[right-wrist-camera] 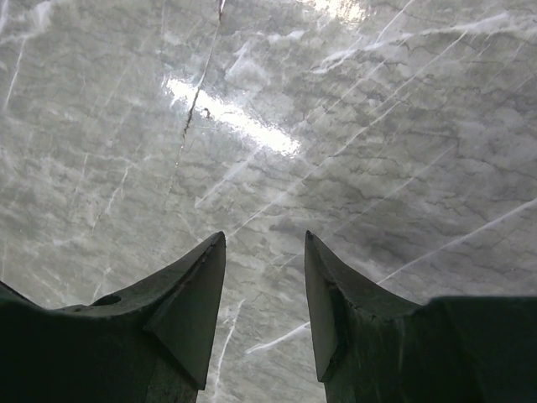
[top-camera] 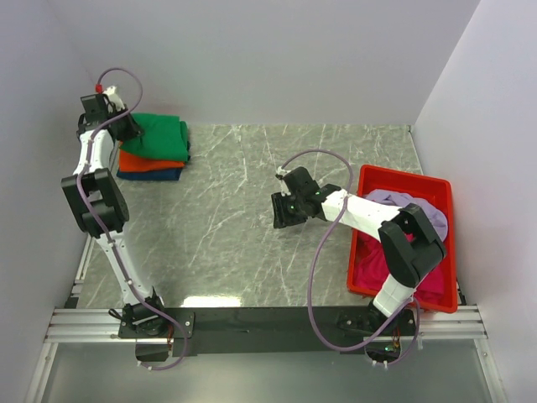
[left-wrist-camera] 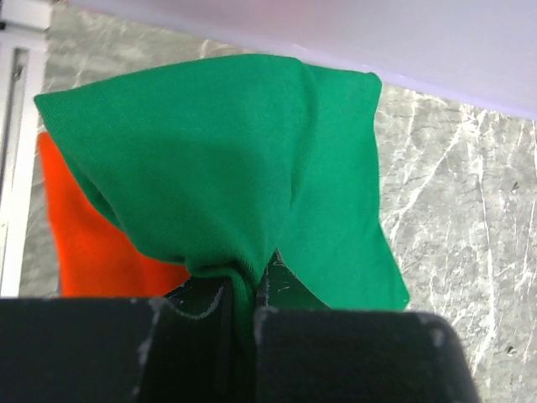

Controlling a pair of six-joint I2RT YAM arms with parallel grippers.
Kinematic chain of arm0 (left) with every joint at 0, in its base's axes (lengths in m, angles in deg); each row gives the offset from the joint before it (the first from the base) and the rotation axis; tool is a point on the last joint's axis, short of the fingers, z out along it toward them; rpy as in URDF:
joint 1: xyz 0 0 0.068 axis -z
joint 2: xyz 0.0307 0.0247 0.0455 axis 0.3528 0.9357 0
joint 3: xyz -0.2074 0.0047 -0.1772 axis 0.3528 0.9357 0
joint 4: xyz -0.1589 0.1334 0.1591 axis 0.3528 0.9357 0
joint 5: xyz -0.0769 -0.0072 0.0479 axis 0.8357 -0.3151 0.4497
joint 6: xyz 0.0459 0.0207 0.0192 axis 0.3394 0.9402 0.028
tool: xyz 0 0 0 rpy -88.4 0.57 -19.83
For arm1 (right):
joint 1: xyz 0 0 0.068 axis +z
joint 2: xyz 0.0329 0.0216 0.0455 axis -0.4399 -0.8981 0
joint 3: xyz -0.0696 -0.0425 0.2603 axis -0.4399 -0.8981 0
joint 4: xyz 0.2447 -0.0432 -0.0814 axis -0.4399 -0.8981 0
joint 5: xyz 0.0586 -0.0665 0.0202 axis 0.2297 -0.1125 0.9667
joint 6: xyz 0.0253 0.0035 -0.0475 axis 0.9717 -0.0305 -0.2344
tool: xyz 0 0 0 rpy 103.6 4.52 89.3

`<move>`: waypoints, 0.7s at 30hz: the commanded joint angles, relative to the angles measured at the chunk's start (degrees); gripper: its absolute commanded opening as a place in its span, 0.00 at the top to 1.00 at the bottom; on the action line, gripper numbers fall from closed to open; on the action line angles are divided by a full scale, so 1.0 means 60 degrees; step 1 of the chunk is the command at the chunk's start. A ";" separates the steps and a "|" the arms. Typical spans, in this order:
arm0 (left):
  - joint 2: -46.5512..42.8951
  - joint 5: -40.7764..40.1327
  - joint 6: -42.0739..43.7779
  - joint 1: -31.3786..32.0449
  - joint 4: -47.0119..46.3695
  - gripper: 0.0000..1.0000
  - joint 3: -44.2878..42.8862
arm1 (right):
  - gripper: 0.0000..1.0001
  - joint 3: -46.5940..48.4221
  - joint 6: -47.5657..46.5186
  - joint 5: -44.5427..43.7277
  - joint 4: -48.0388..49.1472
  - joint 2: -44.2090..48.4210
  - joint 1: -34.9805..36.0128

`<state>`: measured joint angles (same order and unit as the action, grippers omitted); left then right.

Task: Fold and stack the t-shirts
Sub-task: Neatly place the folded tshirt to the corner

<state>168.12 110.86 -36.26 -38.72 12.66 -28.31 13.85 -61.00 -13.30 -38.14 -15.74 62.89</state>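
Note:
A folded stack sits at the table's back left: the green t-shirt [top-camera: 161, 136] on top, the orange t-shirt [top-camera: 149, 159] under it, the navy t-shirt [top-camera: 159, 175] at the bottom. My left gripper [top-camera: 127, 128] is shut on the left edge of the green t-shirt [left-wrist-camera: 226, 159], and the orange t-shirt [left-wrist-camera: 92, 243] shows beneath it. My right gripper [top-camera: 281, 211] is open and empty over bare table in the middle; its fingers [right-wrist-camera: 189, 306] hold nothing. The magenta t-shirt [top-camera: 382, 270] and pale lilac t-shirt [top-camera: 419, 208] lie crumpled in the red bin.
The red plastic bin [top-camera: 403, 178] stands at the right edge of the marble table [top-camera: 235, 235]. White walls close in the back and both sides. A black rail runs along the near edge.

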 commanded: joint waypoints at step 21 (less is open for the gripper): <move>0.0772 -0.1709 -0.0236 -0.0095 -0.0843 0.93 0.0090 | 0.50 -0.0075 -0.0194 0.0073 0.0130 0.0605 -0.0024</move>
<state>171.59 104.67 -38.36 -40.73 7.09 -24.92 13.63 -61.19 -12.75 -38.05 -14.91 62.89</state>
